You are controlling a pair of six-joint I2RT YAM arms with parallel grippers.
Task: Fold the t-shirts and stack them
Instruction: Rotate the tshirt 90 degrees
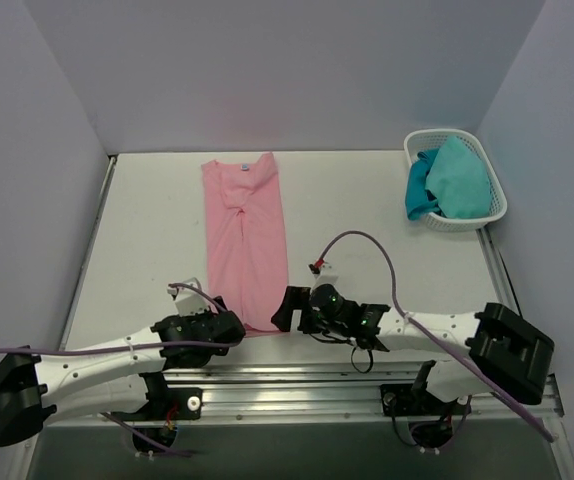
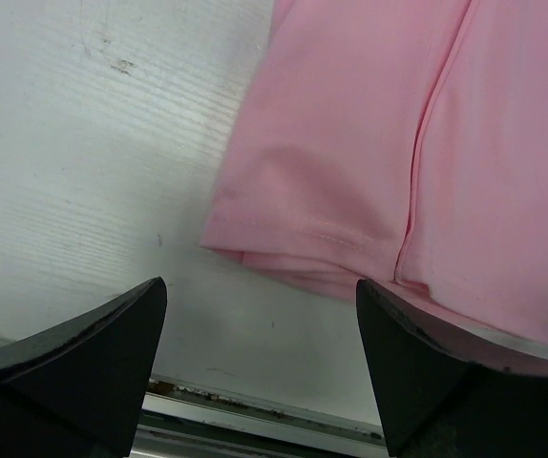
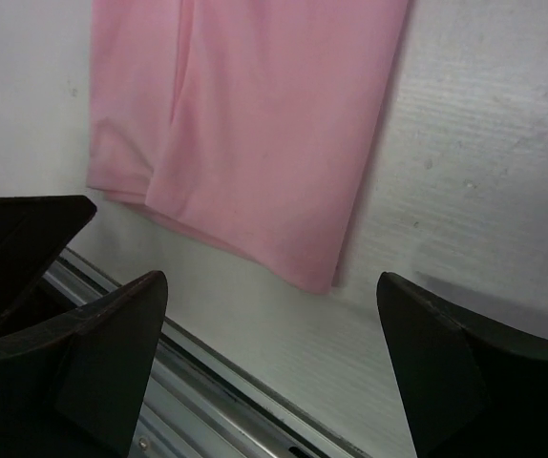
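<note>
White tabletop [image 1: 147, 230], pink t-shirt [image 1: 245, 240]; left tool [image 2: 260, 286] and right tool [image 3: 272, 279] wide open, empty, beside its hem.

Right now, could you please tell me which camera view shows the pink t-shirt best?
The top external view: it shows the whole pink t-shirt as a long folded strip, collar at the far end. The left wrist view shows only the near hem end, and the right wrist view only the same end.
</note>
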